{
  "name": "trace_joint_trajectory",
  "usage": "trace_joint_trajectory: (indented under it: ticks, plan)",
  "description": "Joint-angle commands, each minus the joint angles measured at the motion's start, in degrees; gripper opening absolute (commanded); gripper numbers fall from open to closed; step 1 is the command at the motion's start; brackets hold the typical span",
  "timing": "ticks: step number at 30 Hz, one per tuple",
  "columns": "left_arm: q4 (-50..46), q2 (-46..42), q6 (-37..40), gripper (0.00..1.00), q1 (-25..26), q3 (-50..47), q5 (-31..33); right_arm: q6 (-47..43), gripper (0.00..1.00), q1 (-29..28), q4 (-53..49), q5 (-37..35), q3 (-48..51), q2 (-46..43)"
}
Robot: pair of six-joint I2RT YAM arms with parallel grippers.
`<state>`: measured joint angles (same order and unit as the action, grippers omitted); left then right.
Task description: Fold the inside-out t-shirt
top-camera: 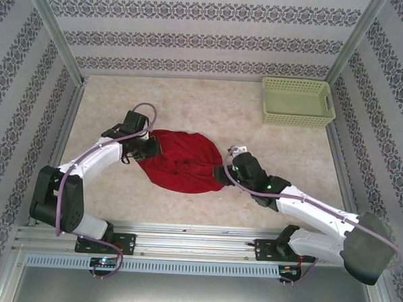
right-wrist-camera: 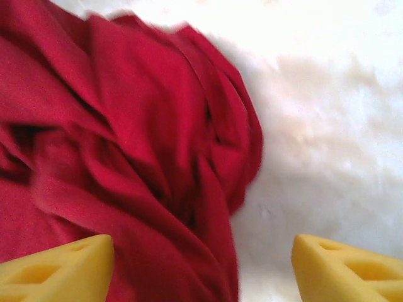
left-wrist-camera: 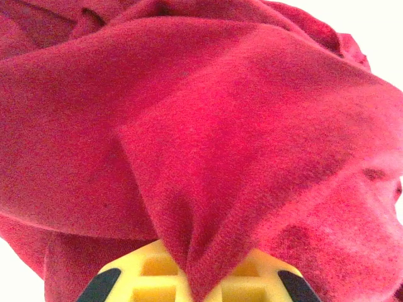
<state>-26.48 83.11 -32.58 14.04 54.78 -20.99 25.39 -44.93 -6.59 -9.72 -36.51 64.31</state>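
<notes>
Red cloth, crumpled: your inside-out t-shirt point(top-camera: 184, 162) lies bunched mid-desk point(top-camera: 210, 111), between the two arms. Left end effector point(left-wrist-camera: 195, 280) is clamped on a fold at the shirt's left edge; cloth drapes over its yellow fingers point(left-wrist-camera: 151, 272). Right end effector point(right-wrist-camera: 201, 251) stands at the shirt's right edge, jaws wide apart, holding nothing. Pale green basket point(top-camera: 297, 102) sits well apart, far right corner.

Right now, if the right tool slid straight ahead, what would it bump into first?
Probably the crumpled bright red cloth t-shirt, lying just ahead of the open right tool; depth is unclear.
</notes>
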Motion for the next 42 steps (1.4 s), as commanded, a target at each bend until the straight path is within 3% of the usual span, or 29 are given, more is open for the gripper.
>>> trace_joint_trajectory:
  ticks: [1, 4, 8, 15, 18, 22, 24, 29, 33, 36, 38, 42]
  plan:
    - [0.21, -2.94, 1.03, 0.0, 0.27, 1.83, -0.15, -3.35, 0.76, -2.66, -2.96, -2.93, -7.57, 6.19]
    - [0.38, -4.28, 0.53, 0.0, 0.73, 2.15, -1.02, -4.91, 0.82, -6.29, -6.19, -7.95, -14.44, 14.63]
    - [-0.06, -5.89, 0.21, 0.0, 1.6, 2.54, -1.33, -4.48, 0.81, -7.99, -8.7, -7.84, -20.88, 23.16]
    - [-1.6, -7.36, 0.17, 0.0, 1.81, 3.32, -0.71, -1.35, 0.67, -7.81, -12.41, -10.02, -26.64, 33.33]
    - [-3.61, -7.79, 0.06, 0.0, 1.74, 4.46, 2.03, -0.87, 0.5, -7.39, -14.96, -11.45, -27.9, 34.52]
    - [-6.47, -6.8, 0.5, 0.0, 1.06, 6.86, 6.1, -1.73, 0.09, -7.02, -13.14, -10.59, -24.61, 28.92]
    - [-7.73, -5.37, 0.5, 0.0, -0.35, 8.06, 8.01, -3.03, 0.0, -7.07, -11.28, -8.89, -22.04, 24.02]
    - [-10.18, -0.04, -0.03, 0.0, -5.62, 11.16, 12.74, -4.59, 0.0, -6.01, -3.17, 1.69, -11.39, 5.07]
    - [-10.61, 5.18, 0.06, 0.0, -8.44, 13.42, 16.02, 1.41, 0.0, 0.87, 3.24, 12.34, -0.65, -7.87]
    - [-11.76, 9.82, 1.47, 0.0, -8.55, 15.83, 14.88, 6.22, 0.0, 4.28, 9.48, 14.78, 7.93, -13.92]
    - [-13.24, 12.42, 3.68, 0.1, -7.27, 17.7, 10.66, 8.61, 0.0, 4.92, 12.02, 14.22, 12.25, -15.09]
    - [-16.78, 9.66, 7.52, 0.4, 2.0, 18.62, 14.84, 11.27, 0.0, 4.85, 15.89, 14.48, 15.74, -12.36]
